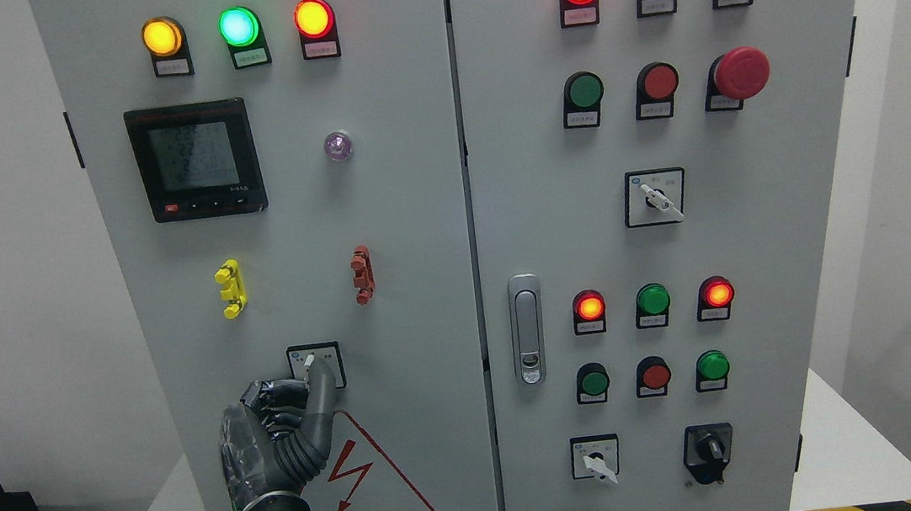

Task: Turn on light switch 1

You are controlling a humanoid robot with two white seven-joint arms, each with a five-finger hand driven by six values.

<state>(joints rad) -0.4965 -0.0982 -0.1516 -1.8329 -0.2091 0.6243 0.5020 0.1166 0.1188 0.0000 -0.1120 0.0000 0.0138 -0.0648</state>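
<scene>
Head view, near to far, all places taken from the rotary switch (316, 366) low on the left cabinet door (283, 223).

Nearest: left hand (282, 422), rising from the bottom edge directly below and slightly left of the switch. One long digit stretched up to the switch plate, tip at or on the white knob; exact contact too small to tell. Other fingers (271, 397) curled together beside it, clamped on nothing. Only this hand in reach; right hand absent from the picture.

Switch up and a touch right of the palm. Knob's long axis apparently tilted, pointer leaning up-left, though small and partly covered. Judged next need: a sideways push or twist of that pointer, not a press inward.

Just below the switch, partly behind the wrist: red lightning warning triangle (377, 475). Above it, yellow clip (230, 288) up-left and red clip (362, 275) up-right; higher, a dark meter display (196, 160); at the top, a row of lit lamps (238, 26).

Well to the right: the second door with a handle (527, 328), buttons and more selector switches. Surface vertical grey painted metal. Behind: white wall either side, white tabletop (849, 451) edges low at both flanks.
</scene>
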